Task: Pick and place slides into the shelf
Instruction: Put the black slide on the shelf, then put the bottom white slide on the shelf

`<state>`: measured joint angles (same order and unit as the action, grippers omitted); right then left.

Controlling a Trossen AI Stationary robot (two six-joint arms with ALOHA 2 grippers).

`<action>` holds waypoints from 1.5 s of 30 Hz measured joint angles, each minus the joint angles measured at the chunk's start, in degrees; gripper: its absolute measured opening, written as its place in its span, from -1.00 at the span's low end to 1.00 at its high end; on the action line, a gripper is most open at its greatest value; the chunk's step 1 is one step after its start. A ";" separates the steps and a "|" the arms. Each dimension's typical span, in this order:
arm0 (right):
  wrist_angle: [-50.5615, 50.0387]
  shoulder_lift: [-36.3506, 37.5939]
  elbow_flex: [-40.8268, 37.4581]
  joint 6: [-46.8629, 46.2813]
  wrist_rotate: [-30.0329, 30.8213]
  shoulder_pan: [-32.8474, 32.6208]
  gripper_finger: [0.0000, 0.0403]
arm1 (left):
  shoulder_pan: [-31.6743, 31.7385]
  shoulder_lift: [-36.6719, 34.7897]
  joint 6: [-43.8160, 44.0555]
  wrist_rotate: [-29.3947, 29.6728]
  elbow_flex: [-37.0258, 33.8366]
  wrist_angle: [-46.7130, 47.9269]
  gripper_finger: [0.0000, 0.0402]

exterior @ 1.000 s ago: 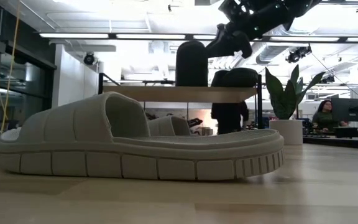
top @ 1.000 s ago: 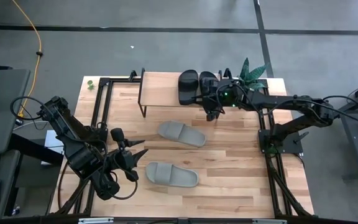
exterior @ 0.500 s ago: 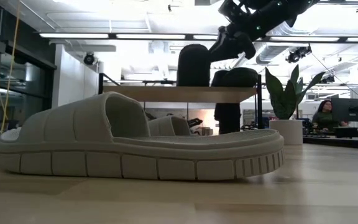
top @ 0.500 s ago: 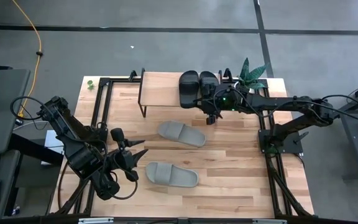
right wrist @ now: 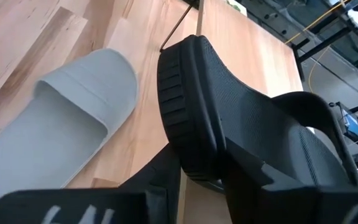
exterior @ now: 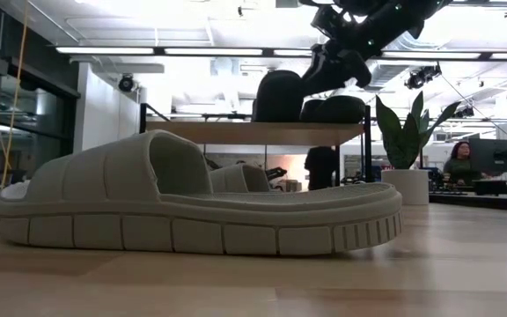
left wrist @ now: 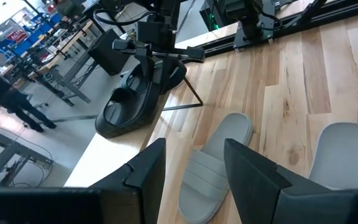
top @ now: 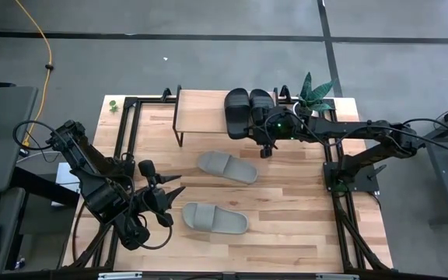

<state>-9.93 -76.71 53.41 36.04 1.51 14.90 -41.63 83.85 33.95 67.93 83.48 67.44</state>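
Presently the right gripper (top: 264, 148) straddles the heel of a black slide (top: 237, 113) on the shelf (top: 197, 110), fingers parted around it, so it should release fully before retreating.

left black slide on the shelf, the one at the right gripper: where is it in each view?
High: left black slide on the shelf, right gripper at its near end.
Low: dark hump on the shelf top.
Left wrist: far off, the black slide overhanging the shelf edge.
Right wrist: fills the frame.
Shared landmark: the shelf's light board.
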 joint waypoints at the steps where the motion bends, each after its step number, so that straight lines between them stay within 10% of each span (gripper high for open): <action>1: -0.15 0.00 0.00 -0.06 -0.01 0.00 -0.57 | -0.01 0.00 0.01 0.01 0.00 0.00 -0.25; 17: -3.40 -0.07 -0.07 -4.15 -0.79 0.07 0.07 | -0.01 0.00 0.13 0.01 0.00 0.00 -0.25; 45: -7.73 3.32 0.20 -13.04 -0.56 -5.51 0.14 | -0.01 0.00 0.00 0.03 0.02 0.11 -0.25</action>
<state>-17.66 -73.38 53.60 23.00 0.95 9.39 -41.63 83.85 33.95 67.96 83.50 67.55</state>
